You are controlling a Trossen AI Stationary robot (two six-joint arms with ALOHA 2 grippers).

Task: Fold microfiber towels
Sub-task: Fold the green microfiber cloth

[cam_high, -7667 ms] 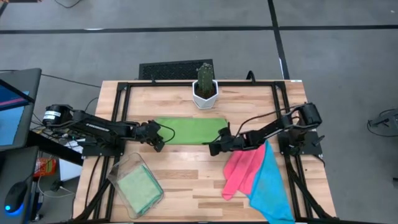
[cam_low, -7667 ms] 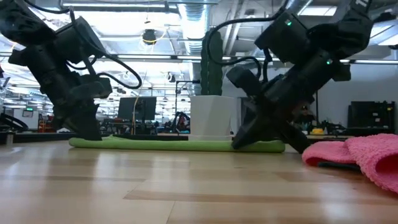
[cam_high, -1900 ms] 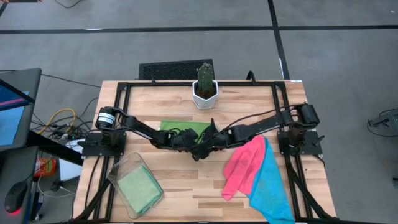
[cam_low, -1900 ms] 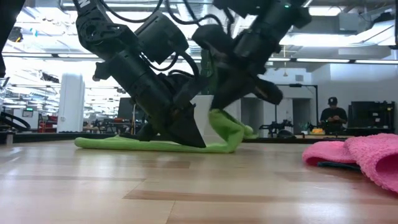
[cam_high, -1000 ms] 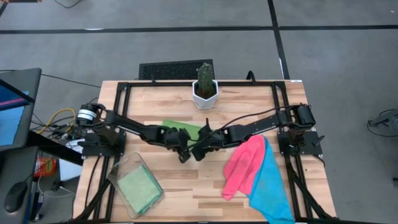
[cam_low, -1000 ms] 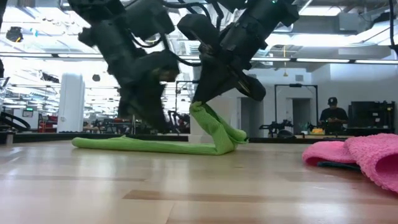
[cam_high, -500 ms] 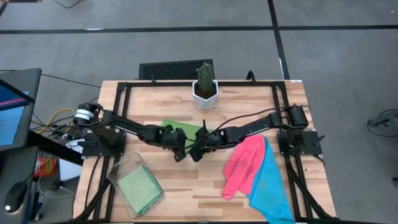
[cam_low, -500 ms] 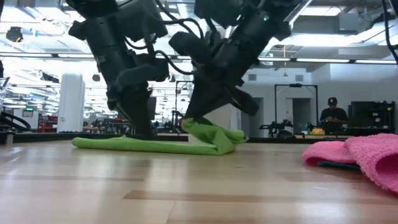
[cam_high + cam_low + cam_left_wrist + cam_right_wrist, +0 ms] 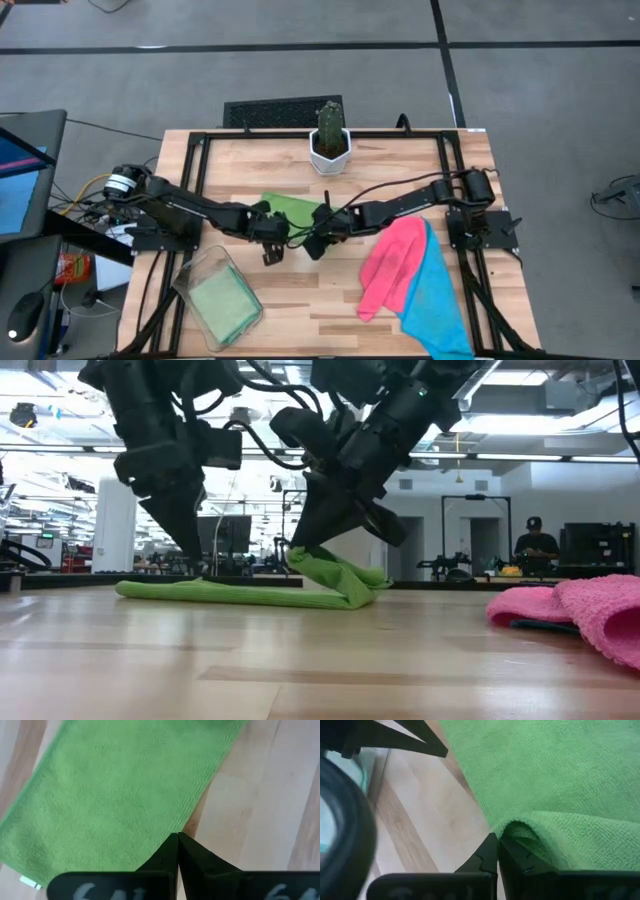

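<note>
Low view: right gripper [image 9: 300, 552] pinches the green towel's [image 9: 240, 594] folded edge mid-table, laying it over to halve it; left gripper [image 9: 195, 555] pressed together, empty, just above the flat part.

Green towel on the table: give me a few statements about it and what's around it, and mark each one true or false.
1. The green towel lies flat and fully spread. False: one end is doubled over into a raised fold, as the low view shows.
2. The right gripper is down at that raised fold. True.
3. The left gripper is open wide. False: its fingers are pressed together, holding nothing.
4. A pink towel lies on top of a blue towel at the table's right side. True.
5. The clear bin is empty. False: it holds a folded green cloth.
6. A potted cactus stands at the table's far edge. True.
</note>
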